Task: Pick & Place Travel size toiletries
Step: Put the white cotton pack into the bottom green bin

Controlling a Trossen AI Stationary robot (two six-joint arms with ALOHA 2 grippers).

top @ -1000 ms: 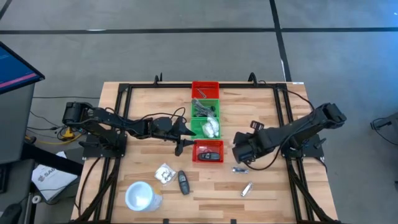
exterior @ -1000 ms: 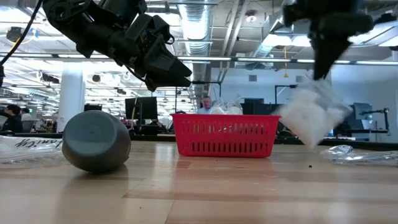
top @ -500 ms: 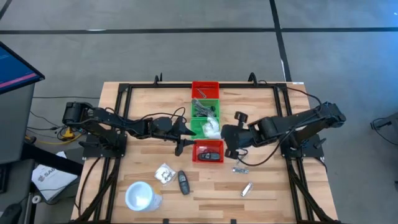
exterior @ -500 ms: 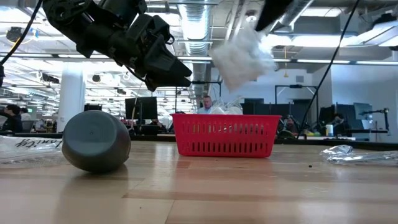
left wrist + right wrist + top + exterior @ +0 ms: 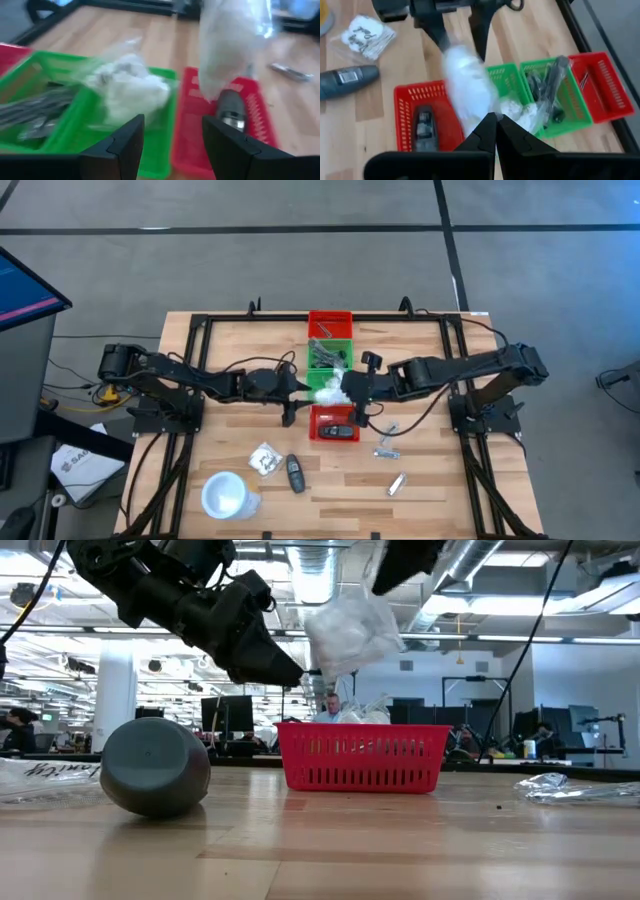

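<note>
The right gripper point(image 5: 343, 387), clamped shut on a clear packet point(image 5: 328, 391) of white, now hangs over the green bin point(image 5: 318, 377) after swinging in from the counter's right side, while the left gripper point(image 5: 300, 392) stays parted and empty beside the bins.

Open-plan lab: exposed ducts point(image 5: 310, 580), monitor rows point(image 5: 225, 712).
</note>
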